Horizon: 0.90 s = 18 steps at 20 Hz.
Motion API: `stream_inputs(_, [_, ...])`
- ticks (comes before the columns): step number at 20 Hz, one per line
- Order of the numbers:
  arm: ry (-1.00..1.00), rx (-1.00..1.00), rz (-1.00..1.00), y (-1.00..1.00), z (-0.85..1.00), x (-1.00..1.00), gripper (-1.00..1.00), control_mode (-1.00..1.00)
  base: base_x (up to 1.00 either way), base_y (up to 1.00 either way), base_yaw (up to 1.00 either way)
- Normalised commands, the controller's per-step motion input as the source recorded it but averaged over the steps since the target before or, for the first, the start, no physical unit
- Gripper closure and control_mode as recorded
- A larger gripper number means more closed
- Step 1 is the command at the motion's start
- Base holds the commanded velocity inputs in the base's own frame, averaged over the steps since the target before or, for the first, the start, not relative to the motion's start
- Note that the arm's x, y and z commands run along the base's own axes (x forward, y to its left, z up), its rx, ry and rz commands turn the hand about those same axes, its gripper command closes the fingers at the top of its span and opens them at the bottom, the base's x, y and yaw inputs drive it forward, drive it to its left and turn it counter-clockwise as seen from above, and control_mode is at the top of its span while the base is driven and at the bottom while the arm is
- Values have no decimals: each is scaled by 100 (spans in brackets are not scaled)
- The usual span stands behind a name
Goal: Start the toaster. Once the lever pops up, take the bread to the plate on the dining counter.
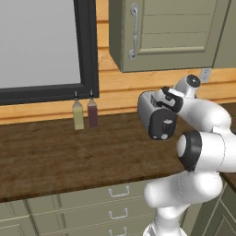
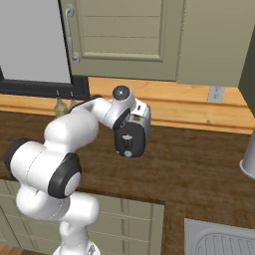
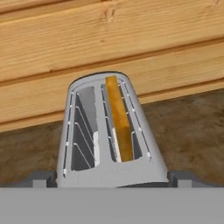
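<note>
Across the lower half of the left base view, a dark wood worktop (image 1: 60,156) with pale green drawers (image 1: 92,207) under it. Above, a light wood-plank wall (image 1: 115,87), a black-framed window (image 1: 87,50) at upper left and a grey-green wall cabinet (image 1: 175,32) at upper centre and right. In the right base view, a steel sink (image 2: 219,239) at lower right and a grey metal vessel (image 2: 248,159) cut off by the right edge.

Rising from the lower right of the left base view, the white arm, bent over the worktop toward centre right.

Standing on the worktop close to the plank wall, centre right in the left base view and at the centre in the right base view, the toaster (image 1: 154,117), silver-grey with its black end panel turned toward the cameras. On that panel, a light round knob low down; the lever too small and too crowded by the arm to make out.

Directly above the toaster's near end, the gripper (image 1: 171,99), its two dark tips at the bottom corners of the hand view, set wider than the toaster's top end. Spread wide, nothing between the fingers (image 3: 39,178).

At the window's lower right corner, two small bottles side by side: a yellow-green bottle (image 1: 78,115) and a dark red bottle (image 1: 92,114).

Inside the toaster's right-hand slot in the hand view, the bread (image 3: 119,124), golden-tan, standing on edge; left-hand slot showing only wire guides.
</note>
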Motion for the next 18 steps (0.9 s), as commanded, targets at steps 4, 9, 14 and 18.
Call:
stream_inputs(4, [0,0,0,-1,-2,41,-100,-100,0,0,0])
stream_inputs(9, [0,0,0,-15,-13,14,-100,-100,0,0,0])
stream_inputs(14, [0,0,0,-9,-9,0,-100,-100,0,0,0])
stream_inputs(18, [0,0,0,0,-16,0,-100,-100,0,0,0])
